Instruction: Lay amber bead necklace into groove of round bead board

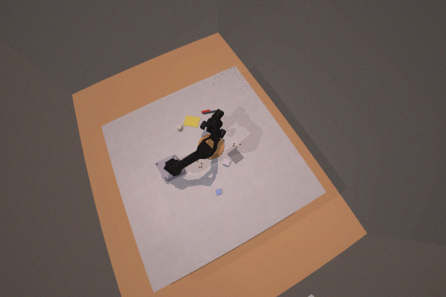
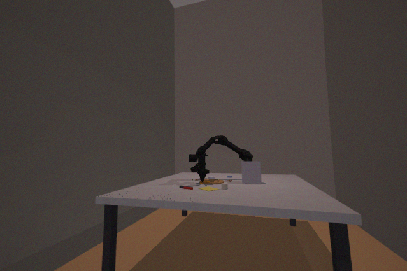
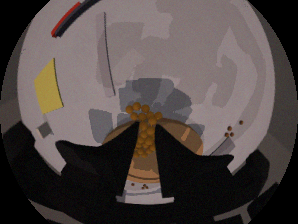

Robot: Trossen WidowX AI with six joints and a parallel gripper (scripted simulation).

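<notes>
The pincer (image 2: pixel 202 181) (image 3: pixel 147 125) is drawn nearly together at the amber necklace (image 3: pixel 146 135), its grip impossible to tell.

Necklace (image 3: pixel 145 134) amber; hand (image 2: pixel 202 180) (image 3: pixel 147 125) black; note square (image 1: pixel 192 121) (image 2: pixel 208 189) (image 3: pixel 48 87) yellow; small block (image 1: pixel 218 191) (image 2: pixel 229 176) blue

Grey-white bench (image 1: pixel 181 224) (image 2: pixel 274 198) (image 3: pixel 175 45) w/ round board (image 1: pixel 220 150) (image 2: pixel 220 182) (image 3: pixel 192 142), yellow sheet (image 1: pixel 192 121) (image 2: pixel 208 189) (image 3: pixel 48 87), red/dark tool (image 1: pixel 206 111) (image 2: pixel 187 187) (image 3: pixel 66 19), blue block (image 1: pixel 218 191) (image 2: pixel 229 176), sm. brown beads (image 1: pixel 200 166) (image 3: pixel 229 128) in clusters nr board

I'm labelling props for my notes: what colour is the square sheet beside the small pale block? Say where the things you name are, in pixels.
Yellow (image 1: pixel 192 121) (image 2: pixel 208 189) (image 3: pixel 49 87), plain; the top view shows it best.
</notes>
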